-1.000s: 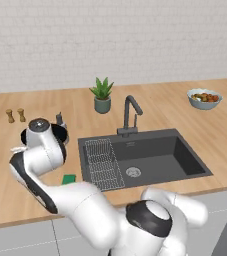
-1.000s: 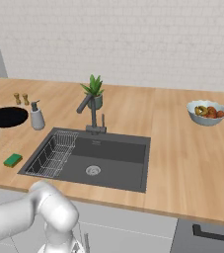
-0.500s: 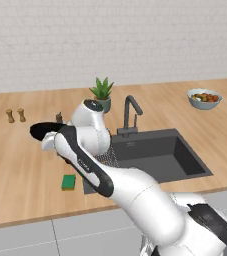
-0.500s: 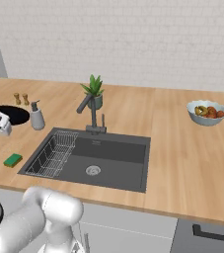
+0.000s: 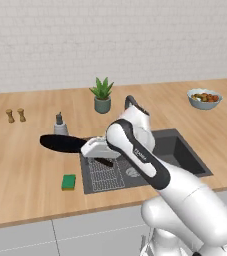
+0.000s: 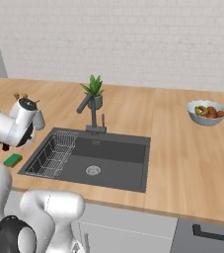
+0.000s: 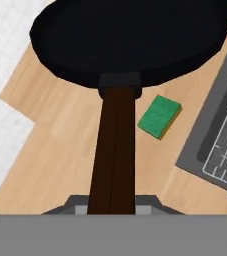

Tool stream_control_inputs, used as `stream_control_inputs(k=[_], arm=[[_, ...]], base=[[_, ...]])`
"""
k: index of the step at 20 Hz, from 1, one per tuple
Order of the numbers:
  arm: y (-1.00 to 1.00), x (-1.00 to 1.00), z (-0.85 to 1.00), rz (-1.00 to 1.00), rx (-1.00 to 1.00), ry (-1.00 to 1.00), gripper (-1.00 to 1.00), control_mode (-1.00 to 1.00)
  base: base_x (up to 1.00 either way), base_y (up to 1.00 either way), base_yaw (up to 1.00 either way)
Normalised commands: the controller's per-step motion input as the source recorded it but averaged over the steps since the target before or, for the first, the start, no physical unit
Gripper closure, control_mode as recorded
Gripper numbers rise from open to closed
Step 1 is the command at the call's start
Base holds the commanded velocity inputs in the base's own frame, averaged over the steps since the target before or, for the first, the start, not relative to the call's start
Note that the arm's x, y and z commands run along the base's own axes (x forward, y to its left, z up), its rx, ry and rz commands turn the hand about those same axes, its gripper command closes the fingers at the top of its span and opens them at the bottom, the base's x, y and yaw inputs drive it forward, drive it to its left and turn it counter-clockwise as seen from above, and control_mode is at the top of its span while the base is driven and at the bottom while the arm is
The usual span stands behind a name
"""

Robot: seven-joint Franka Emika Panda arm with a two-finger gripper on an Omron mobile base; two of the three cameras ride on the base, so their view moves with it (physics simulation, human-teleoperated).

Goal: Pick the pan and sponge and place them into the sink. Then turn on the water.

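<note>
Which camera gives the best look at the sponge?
The hand view: the sponge lies large and unblocked on the counter beside the sink. The left base view shows it small at the sink's left corner; the right base view shows it small near the arm.

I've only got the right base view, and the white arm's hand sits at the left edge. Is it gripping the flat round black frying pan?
Observer: Yes. In the hand view the gripper is shut on the long dark handle of the flat round black frying pan.
Operator: Where is the pan relative to the sink?
Observer: In the left base view it hangs over the wooden counter, left of the dark grey recessed sink.
Operator: Is it tipping?
Observer: The left base view shows it held roughly level, with the handle pointing toward the sink.
</note>
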Motion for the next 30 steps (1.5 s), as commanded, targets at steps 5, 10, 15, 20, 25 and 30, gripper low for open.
stream_control_inputs(k=[5, 10, 15, 20, 25, 30], arm=[[-0.67, 0.01, 0.0, 0.28, -0.01, 0.31, 1.0, -1.0], [-0.81, 0.0, 0.0, 0.31, -0.01, 0.23, 1.0, -1.0], [-1.0, -0.26, 0.0, 0.29, 0.11, -0.01, 1.0, -1.0], [-1.0, -0.26, 0.0, 0.2, 0.06, -0.14, 1.0, -1.0], [-1.0, -0.1, 0.0, 0.15, -0.06, -0.09, 1.0, -1.0], [-1.0, -0.03, 0.0, 0.11, -0.01, -0.06, 1.0, -1.0]], base=[[0.0, 0.0, 0.0], [0.0, 0.0, 0.0], [0.0, 0.0, 0.0], [0.0, 0.0, 0.0], [0.0, 0.0, 0.0], [0.0, 0.0, 0.0]])
